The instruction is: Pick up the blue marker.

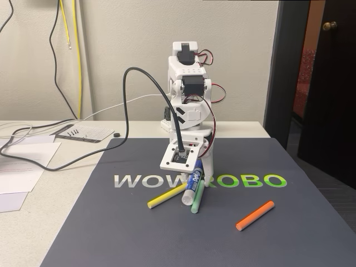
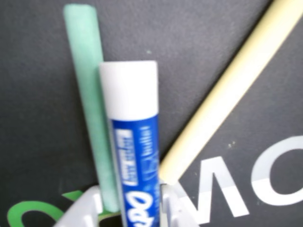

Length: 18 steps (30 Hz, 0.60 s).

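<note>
Gripper (image 2: 130,208) at wrist view's bottom centre is straddling the blue marker (image 2: 132,146), jaws seemingly closing on it; judging lift next, green stick's end between the jaws too.

Glossy plastic blue marker (image 2: 132,156) on matt mat (image 1: 111,222).

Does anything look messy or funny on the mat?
A little. The blue marker leans tilted, one end up in the claw and the other down by the green stick and yellow stick, all bunched together. The orange stick lies off alone. Nothing looks broken or spilled.
</note>
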Tool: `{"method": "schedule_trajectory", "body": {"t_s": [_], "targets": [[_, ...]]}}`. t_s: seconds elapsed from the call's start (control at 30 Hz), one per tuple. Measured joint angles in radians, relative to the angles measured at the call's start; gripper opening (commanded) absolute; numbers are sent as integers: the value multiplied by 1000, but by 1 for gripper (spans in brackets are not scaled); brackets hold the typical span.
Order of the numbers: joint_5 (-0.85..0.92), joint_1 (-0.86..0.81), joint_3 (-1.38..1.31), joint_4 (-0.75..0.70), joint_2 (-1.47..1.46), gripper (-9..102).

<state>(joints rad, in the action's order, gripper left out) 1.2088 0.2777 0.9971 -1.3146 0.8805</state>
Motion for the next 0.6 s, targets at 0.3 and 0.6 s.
{"method": "schedule_trajectory", "body": {"t_s": [0.3, 0.6], "targets": [[-20, 3, 0, 2, 0, 11], [-49, 9, -6, -29, 5, 11]]}}
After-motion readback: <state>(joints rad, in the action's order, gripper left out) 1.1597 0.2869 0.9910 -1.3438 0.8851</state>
